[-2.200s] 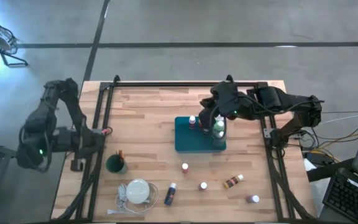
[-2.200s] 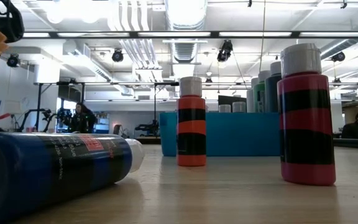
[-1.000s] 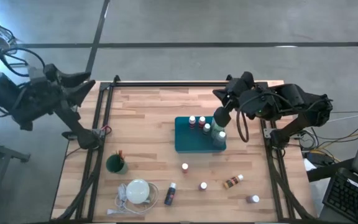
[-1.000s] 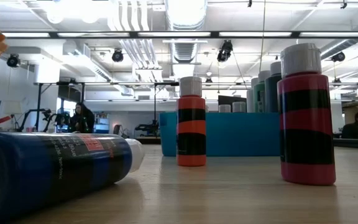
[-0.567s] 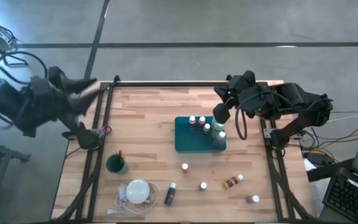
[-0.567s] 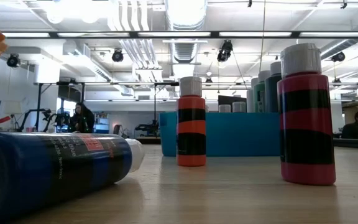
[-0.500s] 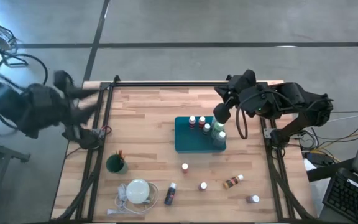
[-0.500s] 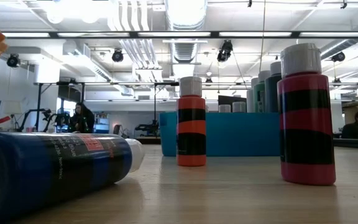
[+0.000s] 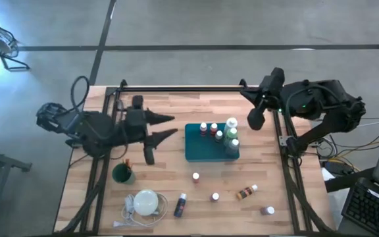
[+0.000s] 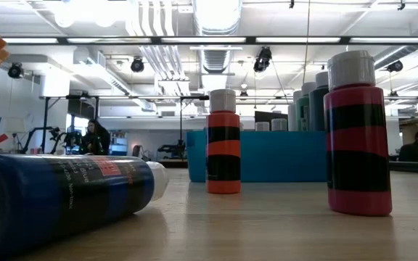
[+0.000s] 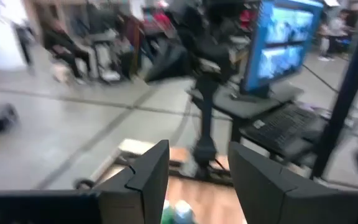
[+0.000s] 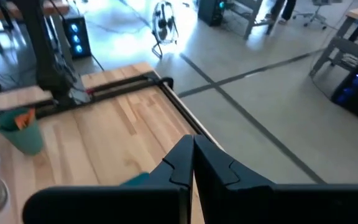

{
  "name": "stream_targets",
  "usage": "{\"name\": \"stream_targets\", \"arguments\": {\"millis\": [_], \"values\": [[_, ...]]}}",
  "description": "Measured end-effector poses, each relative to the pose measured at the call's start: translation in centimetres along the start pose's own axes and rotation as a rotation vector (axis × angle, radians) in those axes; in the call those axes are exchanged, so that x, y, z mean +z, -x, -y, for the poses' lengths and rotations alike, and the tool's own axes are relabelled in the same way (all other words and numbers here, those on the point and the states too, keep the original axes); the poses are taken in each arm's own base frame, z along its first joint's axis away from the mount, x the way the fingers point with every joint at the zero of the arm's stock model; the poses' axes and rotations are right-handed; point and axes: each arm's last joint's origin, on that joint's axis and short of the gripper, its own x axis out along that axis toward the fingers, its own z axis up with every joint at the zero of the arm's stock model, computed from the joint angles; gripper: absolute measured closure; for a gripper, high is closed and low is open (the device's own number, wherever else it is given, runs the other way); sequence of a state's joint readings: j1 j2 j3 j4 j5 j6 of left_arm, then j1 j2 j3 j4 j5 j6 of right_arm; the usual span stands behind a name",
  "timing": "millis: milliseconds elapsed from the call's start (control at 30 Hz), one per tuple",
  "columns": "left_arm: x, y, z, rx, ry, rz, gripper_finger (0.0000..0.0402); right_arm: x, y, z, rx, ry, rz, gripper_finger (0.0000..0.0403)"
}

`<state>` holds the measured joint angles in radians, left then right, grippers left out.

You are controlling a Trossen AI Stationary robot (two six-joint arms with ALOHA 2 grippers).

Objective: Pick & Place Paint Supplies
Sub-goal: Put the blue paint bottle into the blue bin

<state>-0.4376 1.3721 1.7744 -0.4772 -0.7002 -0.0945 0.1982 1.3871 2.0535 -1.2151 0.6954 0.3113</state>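
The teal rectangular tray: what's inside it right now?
The teal rectangular tray holds a cluster of white-capped paint bottles standing along its far and right sides, six from above. Its near-left floor is bare. Whatever lies between the bottles is covered.

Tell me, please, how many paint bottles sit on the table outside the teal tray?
5, all nearer the front edge than the teal tray: orange-striped bottle upright, white-capped bottle upright, blue bottle lying, brown bottle lying, corner bottle upright. None looks hidden.
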Motion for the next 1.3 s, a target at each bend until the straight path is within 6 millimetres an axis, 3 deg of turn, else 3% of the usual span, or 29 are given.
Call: {"name": "stream_targets", "arguments": {"millis": [367, 600, 800, 1100, 1300], "values": [[-4.5, -4.0, 1.6, -0.142, 0.294, -0.333, 0.0232, -1.0, 0.4, 0.7, -0.026, 0.083, -0.075, 0.0394], [-7.9, -7.0, 3.1, -0.174, 0.362, -0.525, 0.0232, -1.0, -0.1, 0.3, -0.03, 0.113, -0.087, 0.0394], [-10.0, -7.9, 3.5, -0.176, 0.44, -0.619, 0.0232, -1.1, -0.1, 0.3, -0.03, 0.134, -0.092, 0.0394], [-15.7, -7.7, 3.7, -0.27, 0.244, -0.859, 0.0255, -1.1, -0.2, 0.2, -0.029, 0.17, -0.095, 0.0394], [-19.8, -8.3, 3.9, -0.327, 0.198, -0.888, 0.0269, -1.1, -0.2, 0.2, -0.029, 0.171, -0.096, 0.0394]]}}
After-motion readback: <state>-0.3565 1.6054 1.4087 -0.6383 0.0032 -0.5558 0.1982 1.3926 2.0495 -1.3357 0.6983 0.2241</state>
